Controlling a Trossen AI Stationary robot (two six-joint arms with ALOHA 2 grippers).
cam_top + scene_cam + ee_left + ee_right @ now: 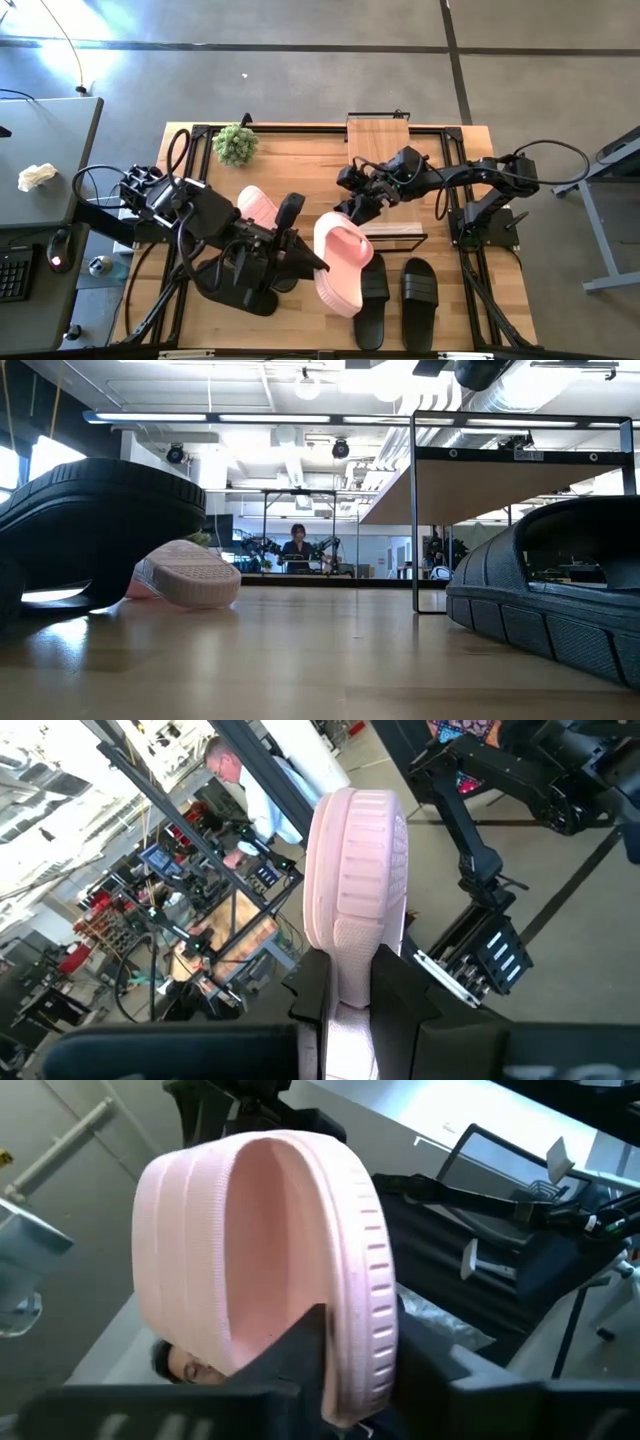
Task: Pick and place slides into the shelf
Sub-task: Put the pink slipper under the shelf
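Your pale pink ribbed-strap slide (343, 262) is held up above the table's middle, between both arms, just in front of the light-wood, black-wire shelf (380, 140). The left gripper (347, 982) pinches its side edge, about midway along. The right gripper (362, 1342) straddles its edge, fingers against both faces. The high view shows the left gripper's contact point. The second pink slide (256, 204) lies partly under the left arm.
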